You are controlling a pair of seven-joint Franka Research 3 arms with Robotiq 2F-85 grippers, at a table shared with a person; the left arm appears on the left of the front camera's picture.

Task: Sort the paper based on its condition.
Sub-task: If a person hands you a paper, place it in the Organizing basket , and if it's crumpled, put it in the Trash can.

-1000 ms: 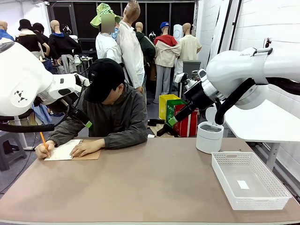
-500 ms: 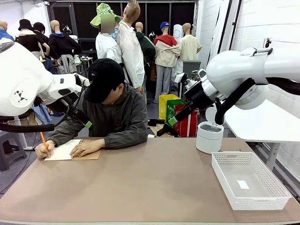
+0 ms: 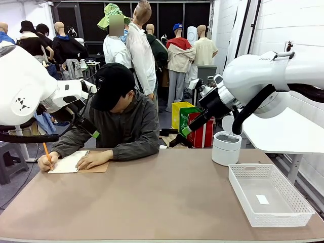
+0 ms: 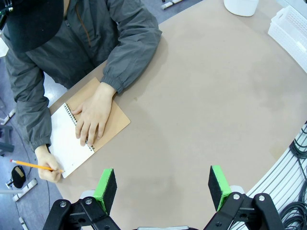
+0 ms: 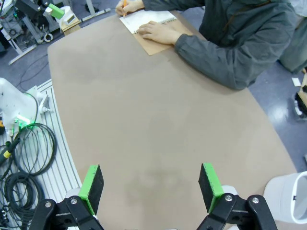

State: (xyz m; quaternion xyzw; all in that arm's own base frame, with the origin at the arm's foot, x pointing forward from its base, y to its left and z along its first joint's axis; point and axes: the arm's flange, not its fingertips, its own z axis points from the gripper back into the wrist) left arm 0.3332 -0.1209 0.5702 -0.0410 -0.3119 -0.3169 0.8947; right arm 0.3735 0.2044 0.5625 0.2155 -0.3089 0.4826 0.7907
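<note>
The paper (image 3: 65, 163) is a white page lying open on a spiral notebook with a brown cover (image 3: 99, 167) at the table's far left. The person holds it flat with one hand (image 3: 93, 159) and has a pencil (image 3: 46, 152) on it with the other. My left gripper (image 3: 93, 132) hangs in the air above and on the near side of them. Its wrist view looks down on the paper (image 4: 67, 143) past the open left gripper (image 4: 162, 182), which holds nothing. My right gripper (image 3: 181, 135) is raised at the far right and open. The paper (image 5: 144, 20) lies far beyond the right gripper (image 5: 150, 186).
A white mesh basket (image 3: 241, 195) with a tiny white tag (image 3: 262, 199) inside stands at the right front. A white round container (image 3: 226, 148) sits behind it at the far edge. Bare brown tabletop (image 3: 162, 197) spans the middle. The person leans over the far left edge.
</note>
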